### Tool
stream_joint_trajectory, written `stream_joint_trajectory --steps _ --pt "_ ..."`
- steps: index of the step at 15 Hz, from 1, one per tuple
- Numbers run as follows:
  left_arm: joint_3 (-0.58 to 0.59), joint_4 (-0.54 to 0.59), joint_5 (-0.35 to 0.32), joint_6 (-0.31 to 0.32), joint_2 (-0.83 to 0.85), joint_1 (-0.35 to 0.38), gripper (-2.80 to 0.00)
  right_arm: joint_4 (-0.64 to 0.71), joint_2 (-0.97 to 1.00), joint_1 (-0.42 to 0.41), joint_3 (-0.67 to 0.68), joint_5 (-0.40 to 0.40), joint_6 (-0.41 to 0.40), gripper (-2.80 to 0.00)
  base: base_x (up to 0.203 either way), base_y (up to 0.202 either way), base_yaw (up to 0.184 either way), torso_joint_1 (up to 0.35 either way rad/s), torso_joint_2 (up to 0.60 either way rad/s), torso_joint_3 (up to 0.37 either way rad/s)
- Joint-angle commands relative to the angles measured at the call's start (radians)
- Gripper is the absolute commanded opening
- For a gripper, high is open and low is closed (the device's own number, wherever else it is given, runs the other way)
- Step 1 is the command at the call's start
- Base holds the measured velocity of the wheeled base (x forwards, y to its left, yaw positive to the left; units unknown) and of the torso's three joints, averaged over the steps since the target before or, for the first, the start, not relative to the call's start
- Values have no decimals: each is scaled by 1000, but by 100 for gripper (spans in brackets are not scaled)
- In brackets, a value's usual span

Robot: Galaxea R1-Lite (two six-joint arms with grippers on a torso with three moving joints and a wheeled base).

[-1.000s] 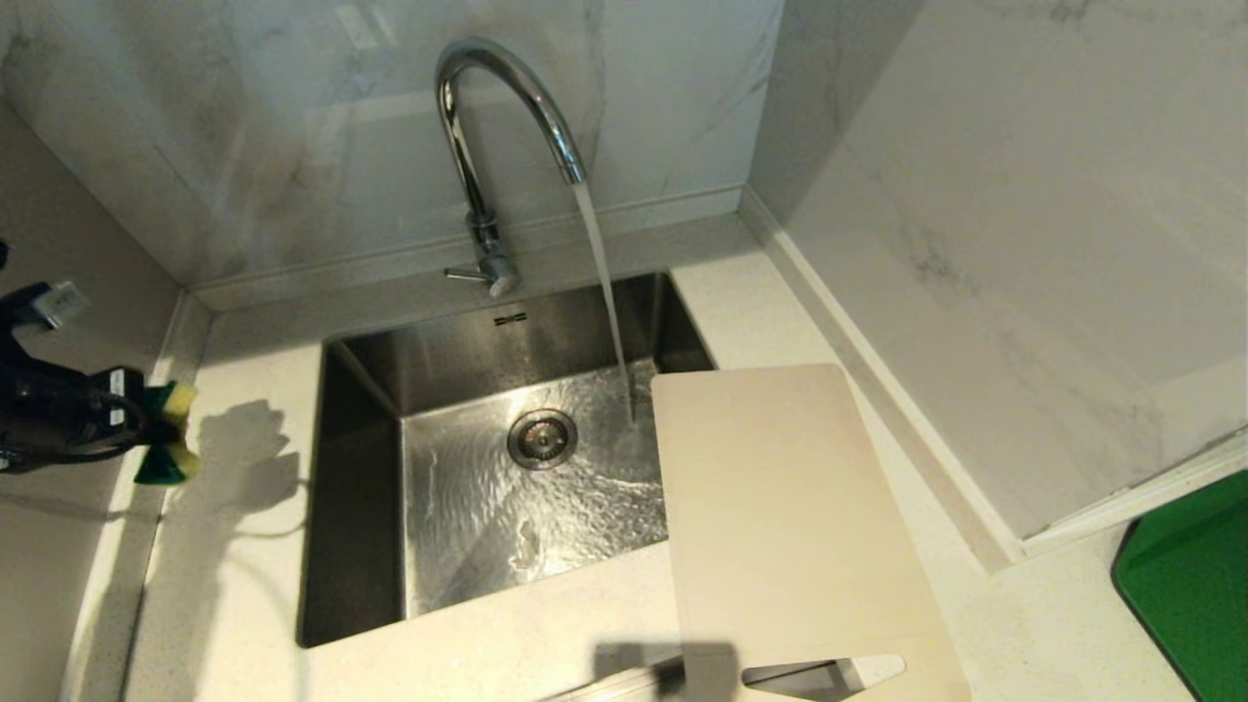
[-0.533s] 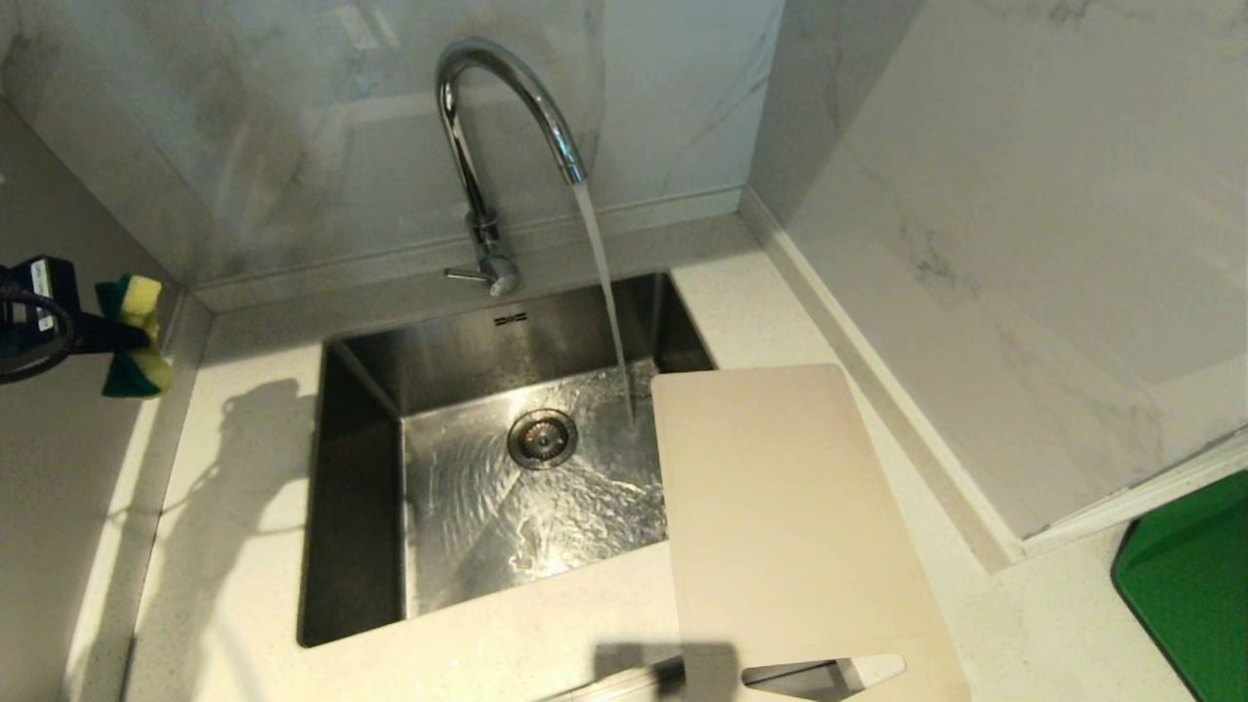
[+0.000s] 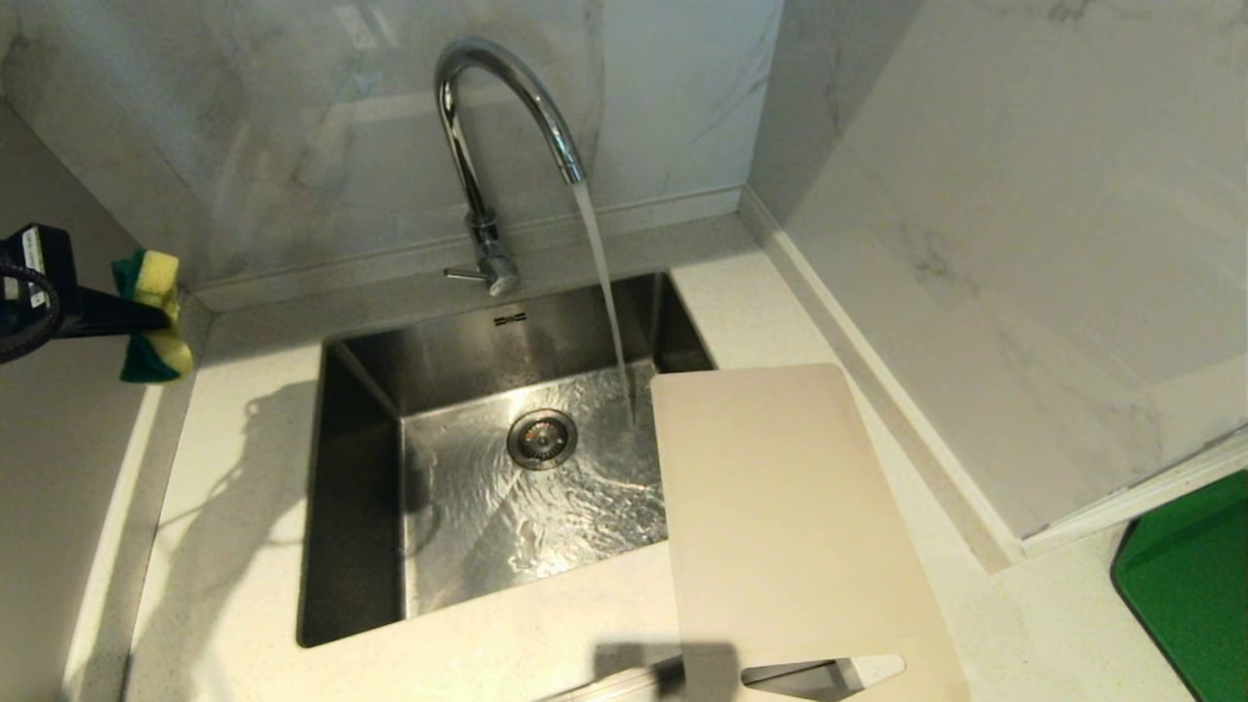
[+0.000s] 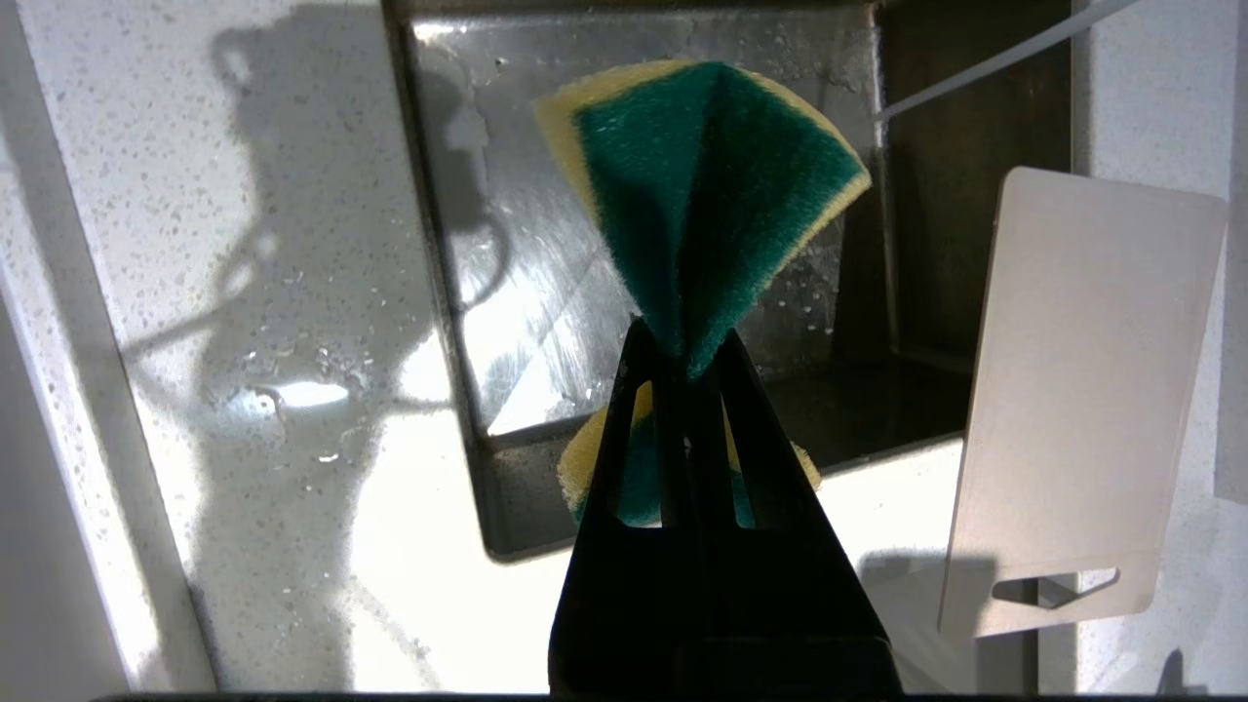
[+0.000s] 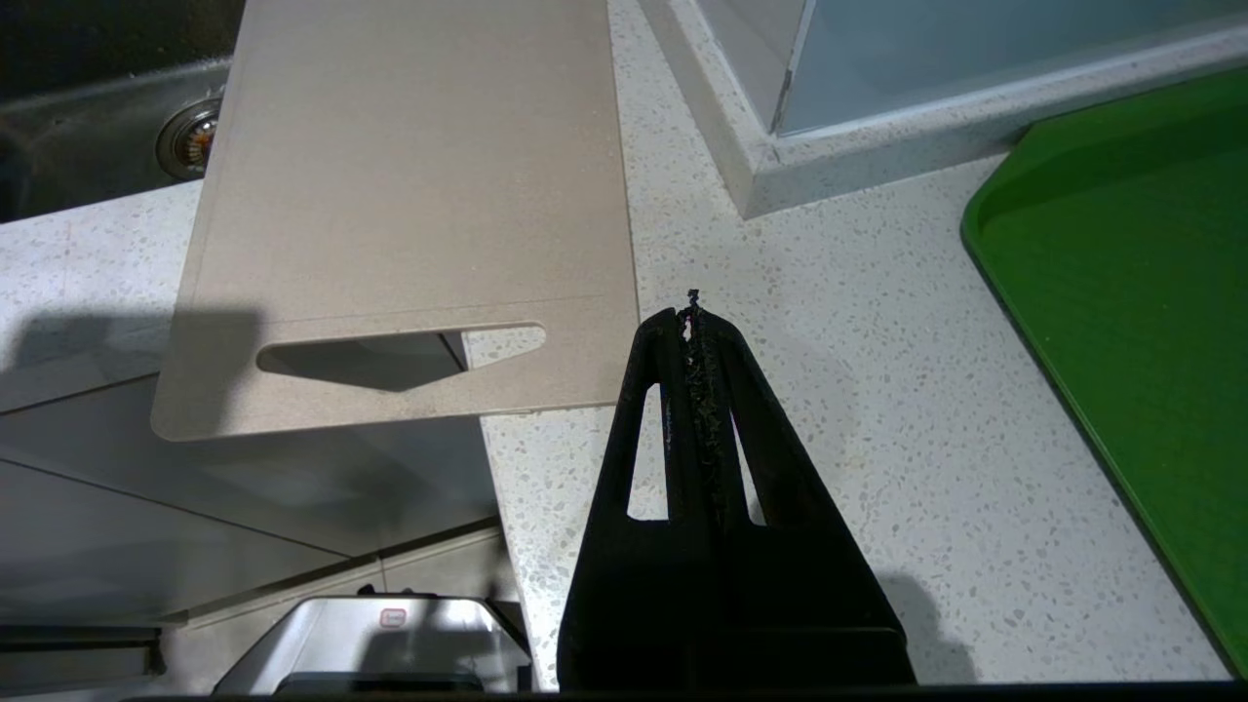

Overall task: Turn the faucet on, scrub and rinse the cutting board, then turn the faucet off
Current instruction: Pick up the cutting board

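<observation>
1 faucet (image 3: 487, 146) running, 1 cutting board (image 3: 780, 507); left gripper (image 4: 682, 356) jaws pinch 1 sponge (image 4: 702, 185); right gripper (image 5: 692, 317) jaws closed, empty.

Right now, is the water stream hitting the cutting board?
No. In the head view the stream from the faucet lands on the sink floor, beside the cutting board.

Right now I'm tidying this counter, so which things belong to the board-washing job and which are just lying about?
In the job:
- faucet, running
- cutting board, partly over the sink
- sponge, pinched in the left gripper above the counter's left edge

Lying about:
- green tray at the right
- right gripper, shut and empty beside the board's handle end
</observation>
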Motion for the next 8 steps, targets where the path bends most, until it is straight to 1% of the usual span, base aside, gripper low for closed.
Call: stream_joint_trajectory --steps 1,8 --pt "4 3 0 -2 -9 -3 -280 0 0 0 0 0 0 -280 0 0 0 0 0 0" --pt "16 27 0 -1 -23 -1 -280 0 0 0 0 0 0 -280 0 0 0 0 0 0"
